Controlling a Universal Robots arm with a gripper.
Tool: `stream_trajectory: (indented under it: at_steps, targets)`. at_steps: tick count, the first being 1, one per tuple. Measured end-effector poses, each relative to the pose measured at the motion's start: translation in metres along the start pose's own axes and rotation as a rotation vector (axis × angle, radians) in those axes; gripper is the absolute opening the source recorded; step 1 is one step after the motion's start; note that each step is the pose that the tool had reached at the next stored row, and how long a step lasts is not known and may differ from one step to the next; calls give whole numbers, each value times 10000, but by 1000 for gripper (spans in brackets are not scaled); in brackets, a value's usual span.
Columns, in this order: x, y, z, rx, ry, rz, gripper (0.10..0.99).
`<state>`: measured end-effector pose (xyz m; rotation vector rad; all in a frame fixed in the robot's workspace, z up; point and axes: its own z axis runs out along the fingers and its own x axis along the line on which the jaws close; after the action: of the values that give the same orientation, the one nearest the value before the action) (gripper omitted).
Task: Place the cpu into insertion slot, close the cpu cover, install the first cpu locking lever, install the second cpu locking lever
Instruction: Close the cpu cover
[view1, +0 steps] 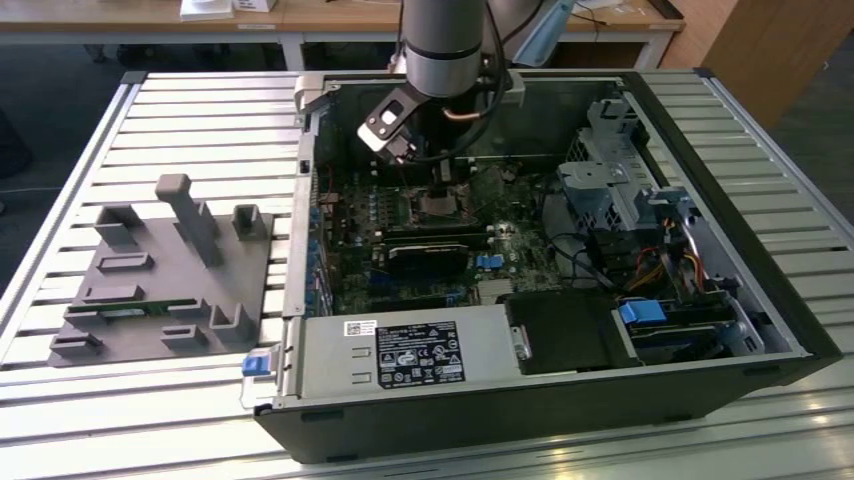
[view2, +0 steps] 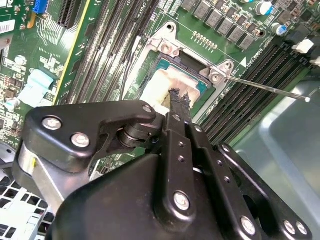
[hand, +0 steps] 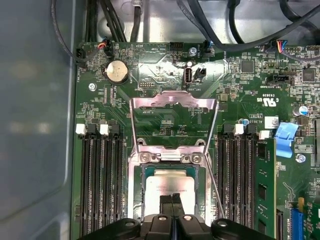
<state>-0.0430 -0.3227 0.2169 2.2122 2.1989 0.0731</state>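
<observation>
First wrist view: cpu (in slot)

Nothing legible enough to quote. What's there:
- PSU: black sticker with white marks and symbols, and a small white barcode sticker just beside it.
- Board: fine white silkscreen all over, upside down in the first wrist view. There is a larger logo-type mark near the blue tab.
- Second wrist view: a white triangle is printed on the board by the slot corner. White label at the frame edge, cut off.
</observation>
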Motion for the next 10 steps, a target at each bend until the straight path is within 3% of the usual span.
stream_trajectory:
  at_steps: [10]
  targets:
    - [2, 5, -104, 0, 1, 0, 106]
